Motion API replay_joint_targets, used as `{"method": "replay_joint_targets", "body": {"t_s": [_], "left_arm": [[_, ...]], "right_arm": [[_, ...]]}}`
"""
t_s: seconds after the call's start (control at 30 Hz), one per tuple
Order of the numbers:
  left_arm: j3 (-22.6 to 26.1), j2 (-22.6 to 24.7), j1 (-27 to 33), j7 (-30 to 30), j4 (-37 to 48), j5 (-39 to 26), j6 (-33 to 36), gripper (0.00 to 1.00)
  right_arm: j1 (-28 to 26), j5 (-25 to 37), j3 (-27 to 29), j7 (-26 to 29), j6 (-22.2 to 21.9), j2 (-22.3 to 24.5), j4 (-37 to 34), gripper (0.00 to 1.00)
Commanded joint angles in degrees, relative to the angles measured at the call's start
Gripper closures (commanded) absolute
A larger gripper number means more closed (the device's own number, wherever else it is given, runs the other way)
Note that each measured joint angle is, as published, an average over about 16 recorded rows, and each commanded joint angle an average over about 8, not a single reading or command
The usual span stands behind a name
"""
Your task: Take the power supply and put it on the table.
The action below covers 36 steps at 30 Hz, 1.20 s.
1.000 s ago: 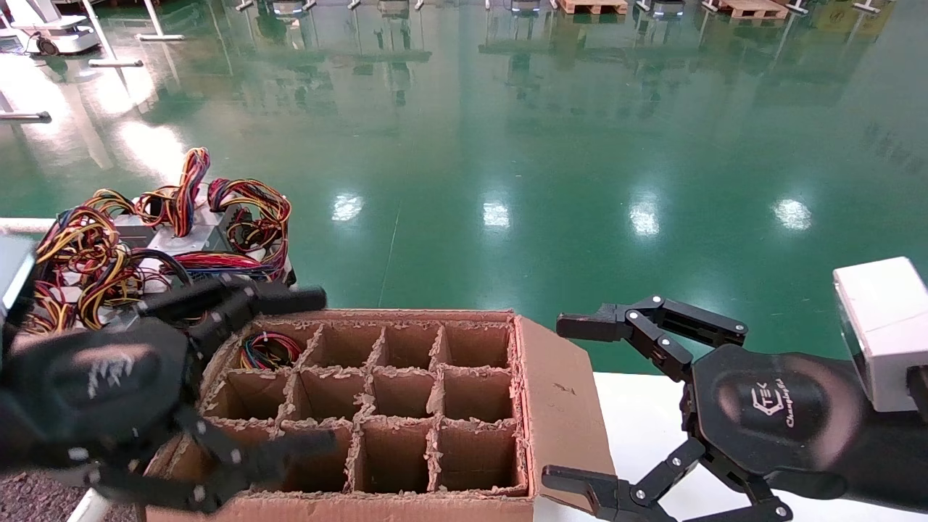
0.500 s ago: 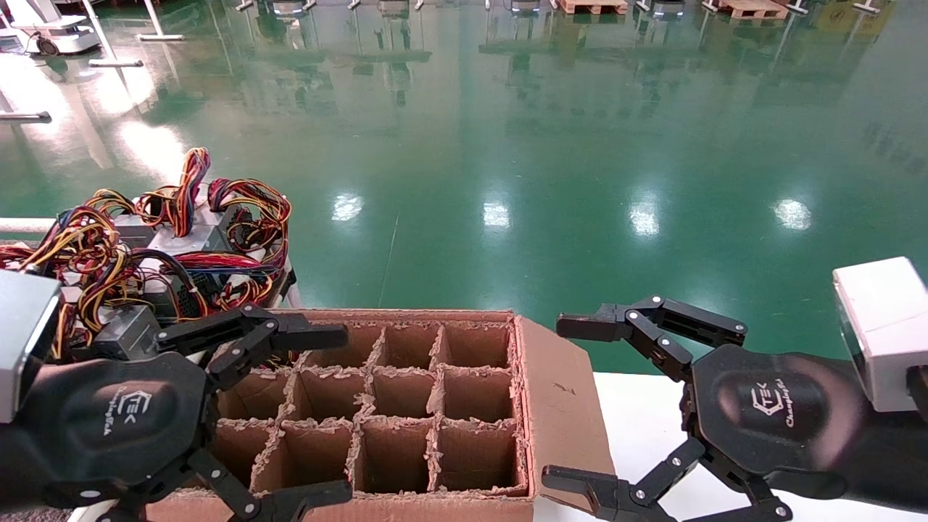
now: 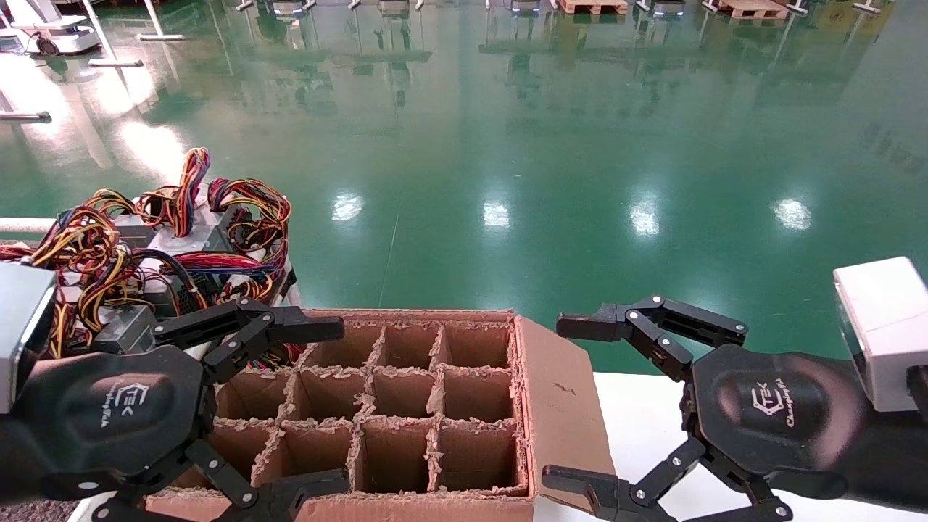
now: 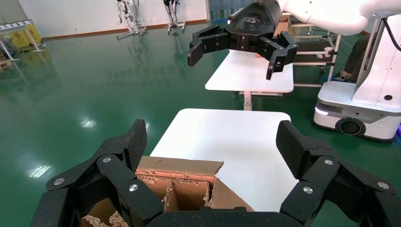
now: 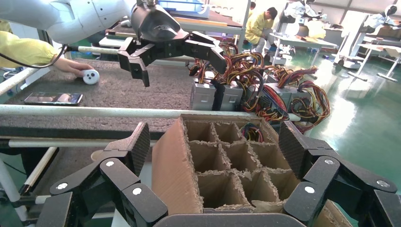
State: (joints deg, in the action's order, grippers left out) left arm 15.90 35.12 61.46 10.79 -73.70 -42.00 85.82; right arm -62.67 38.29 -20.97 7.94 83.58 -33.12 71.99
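Observation:
A divided cardboard box (image 3: 406,316) stands in front of me. In its far left corner cell lie the coloured wires of a power supply (image 5: 251,132); its grey body is hidden. My left gripper (image 3: 337,404) hovers open over the box's left side, nothing between its fingers, and covers that cell in the head view. My right gripper (image 3: 558,402) hangs open and empty beside the box's right flap. The grey speckled table (image 5: 142,90) lies behind a white tube rail (image 5: 94,112). Several other power supplies (image 3: 167,239) with tangled wires are piled on it.
The box rests on a smooth white tabletop (image 3: 638,428). On the grey table lie a phone (image 5: 52,98) and a small white round object (image 5: 91,76), with a person's hand (image 5: 71,66) next to it. Green floor lies beyond.
My left gripper has shifted only a little over the box's left cells, and its upper finger now covers the wires in the corner cell. The right arm has not moved.

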Motion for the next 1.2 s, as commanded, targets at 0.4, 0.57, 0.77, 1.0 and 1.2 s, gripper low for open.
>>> {"method": "replay_joint_targets", "body": {"t_s": [0.4, 0.57, 0.77, 1.0, 1.2], "left_arm": [[0.10, -0.08, 0.07, -0.04, 0.13, 0.14, -0.13, 0.00], [0.12, -0.10, 0.09, -0.06, 0.15, 0.17, -0.15, 0.00], [0.14, -0.12, 0.11, -0.08, 0.17, 0.20, -0.18, 0.00], [0.17, -0.14, 0.13, -0.09, 0.19, 0.22, -0.20, 0.00], [0.17, -0.15, 0.13, -0.09, 0.21, 0.22, -0.21, 0.00]], "right_arm": [[0.00, 0.00, 0.00, 0.00, 0.00, 0.00, 0.00, 0.00], [0.00, 0.00, 0.00, 0.00, 0.00, 0.00, 0.00, 0.00], [0.00, 0.00, 0.00, 0.00, 0.00, 0.00, 0.00, 0.00], [0.00, 0.00, 0.00, 0.00, 0.00, 0.00, 0.00, 0.00], [0.00, 0.00, 0.00, 0.00, 0.00, 0.00, 0.00, 0.00]]}}
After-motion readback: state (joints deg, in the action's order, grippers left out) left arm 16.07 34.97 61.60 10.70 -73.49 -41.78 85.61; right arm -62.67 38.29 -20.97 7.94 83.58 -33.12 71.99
